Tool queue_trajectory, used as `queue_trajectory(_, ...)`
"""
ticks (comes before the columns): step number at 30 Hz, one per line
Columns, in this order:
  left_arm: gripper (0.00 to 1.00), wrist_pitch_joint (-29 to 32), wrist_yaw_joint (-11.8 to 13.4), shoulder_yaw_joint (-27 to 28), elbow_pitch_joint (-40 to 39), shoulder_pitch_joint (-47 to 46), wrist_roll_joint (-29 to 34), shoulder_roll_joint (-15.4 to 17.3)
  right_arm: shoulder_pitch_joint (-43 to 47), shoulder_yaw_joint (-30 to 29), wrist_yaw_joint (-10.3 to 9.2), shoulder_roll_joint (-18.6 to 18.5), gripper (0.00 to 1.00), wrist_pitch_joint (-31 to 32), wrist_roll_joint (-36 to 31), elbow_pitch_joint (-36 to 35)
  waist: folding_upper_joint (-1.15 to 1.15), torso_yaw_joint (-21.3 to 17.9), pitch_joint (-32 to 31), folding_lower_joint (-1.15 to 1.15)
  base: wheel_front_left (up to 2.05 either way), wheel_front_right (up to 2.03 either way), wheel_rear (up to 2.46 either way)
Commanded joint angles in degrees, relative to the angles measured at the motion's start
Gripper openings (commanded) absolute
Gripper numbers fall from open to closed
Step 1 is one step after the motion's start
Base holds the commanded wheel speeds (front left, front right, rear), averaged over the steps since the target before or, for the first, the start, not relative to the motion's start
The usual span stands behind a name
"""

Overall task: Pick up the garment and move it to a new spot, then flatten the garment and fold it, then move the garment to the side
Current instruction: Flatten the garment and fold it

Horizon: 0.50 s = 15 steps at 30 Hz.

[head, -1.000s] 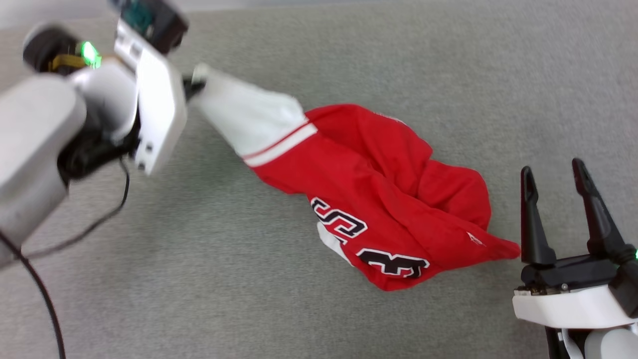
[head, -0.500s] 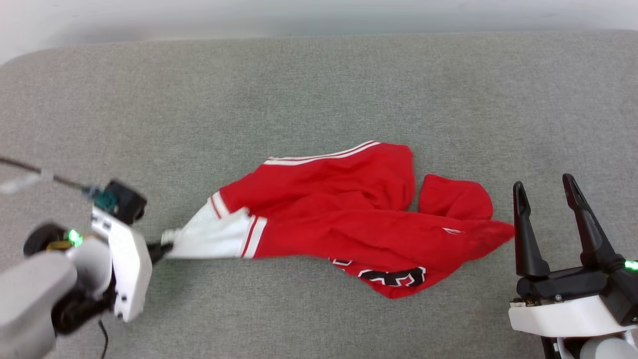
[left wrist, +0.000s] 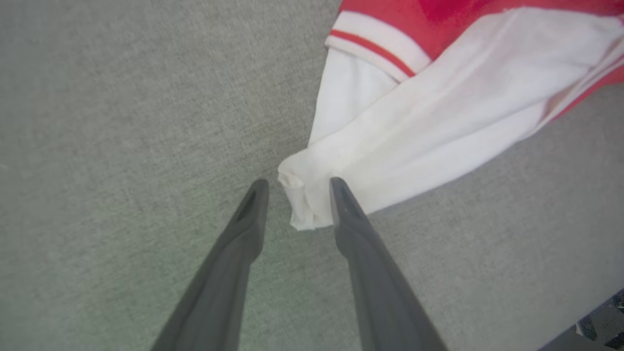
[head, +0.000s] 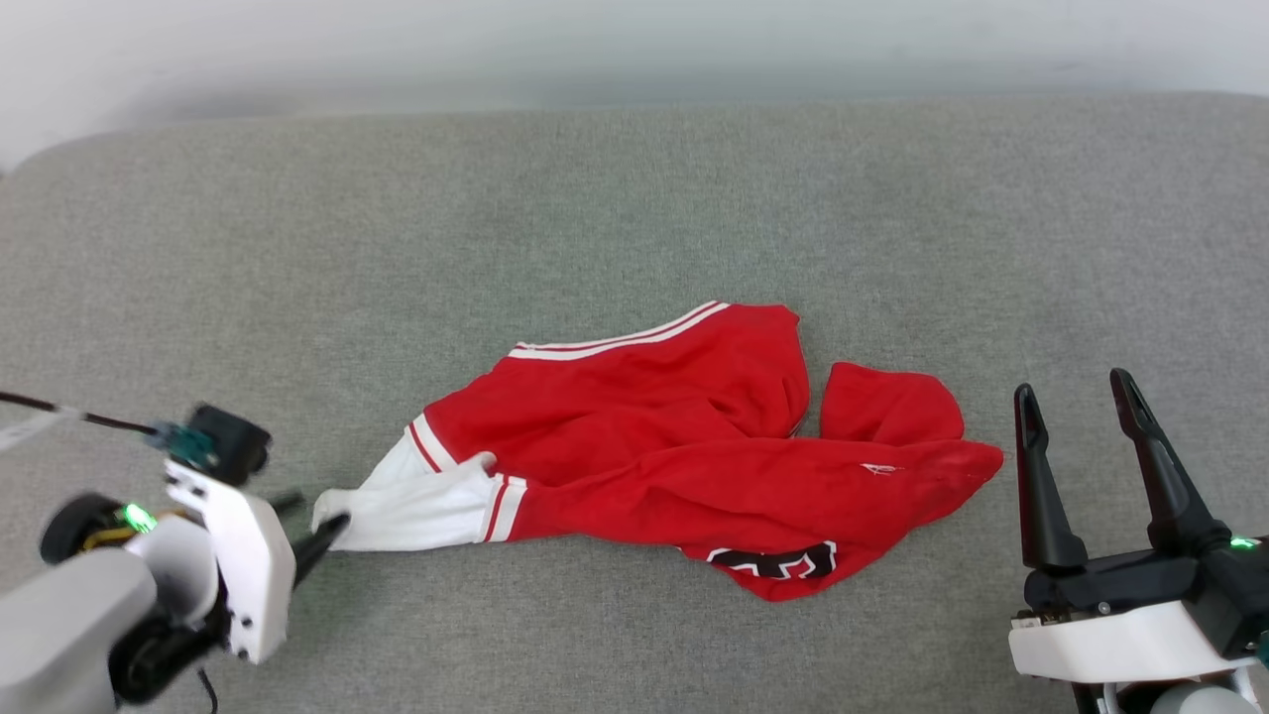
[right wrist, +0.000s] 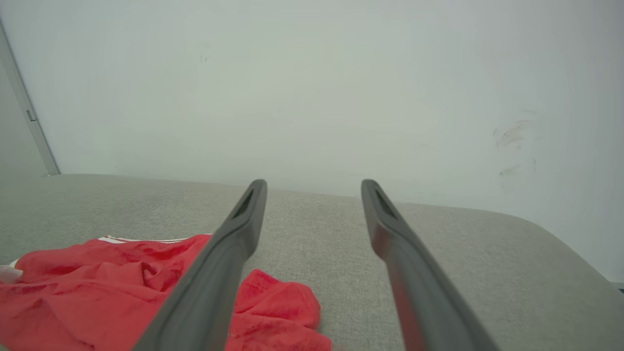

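Observation:
The garment (head: 674,446), a red jersey with a white sleeve and striped trim, lies crumpled in the middle of the grey cushioned surface (head: 634,198). Part of its black-and-white print shows at the near edge. My left gripper (head: 315,511) sits low at the left, open, at the tip of the white sleeve. In the left wrist view the sleeve end (left wrist: 438,112) lies slack between the parted fingers of my left gripper (left wrist: 297,183), brushing one finger. My right gripper (head: 1072,387) stands open just right of the garment's red corner, holding nothing; the right wrist view shows my right gripper (right wrist: 314,183) above the red cloth (right wrist: 97,287).
A pale wall (head: 634,50) rises behind the surface's far edge. A dark cable (head: 59,416) runs from the left arm off the left side. Bare grey surface lies on all sides of the garment.
The left gripper brought the sleeve down to the surface at the left and opened, letting it go. The garment now lies flatter. The camera has tilted. The right gripper has stayed open.

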Motion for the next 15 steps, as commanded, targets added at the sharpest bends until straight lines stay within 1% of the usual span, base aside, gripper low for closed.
queue_trajectory(1,1.0,-0.68,0.41,0.63,-0.31,-0.92,0.28,0.39,0.3,-0.02,-0.02,0.07,1.0,-0.11,0.12,-0.03,0.0,0.04,-0.37,0.01,0.0,0.0,0.0)
queue_trajectory(4,1.0,-5.04,3.31,2.28,-2.7,-1.19,1.71,1.07,1.03,-0.21,-0.02,0.07,1.0,-0.11,0.44,0.11,0.0,0.15,-1.42,0.01,0.0,0.0,0.0)
queue_trajectory(7,1.0,-10.34,7.54,4.2,-5.68,-0.38,3.13,1.38,1.06,-0.61,-0.02,0.07,1.0,-0.11,0.31,-0.12,0.0,0.35,-2.49,0.01,0.0,0.0,0.0)
queue_trajectory(11,1.0,-18.13,15.52,6.53,-9.58,1.48,6.07,0.57,-0.16,-1.07,-0.02,0.07,1.0,-0.11,-1.1,-1.07,0.0,0.7,-3.43,0.01,0.0,0.0,0.0)
queue_trajectory(13,1.0,-20.12,19.9,8.54,-11.51,3.1,7.62,-0.08,-1.19,-1.45,-0.02,0.07,1.0,-0.11,-2.08,-1.64,0.0,0.83,-3.75,0.01,0.0,0.0,0.0)
queue_trajectory(15,1.0,-20.8,24.08,11.48,-13.64,5.46,9.24,-0.88,-2.44,-1.68,-0.02,0.07,1.0,-0.11,-3.22,-1.91,0.0,1.04,-4.04,0.01,0.0,0.0,0.0)
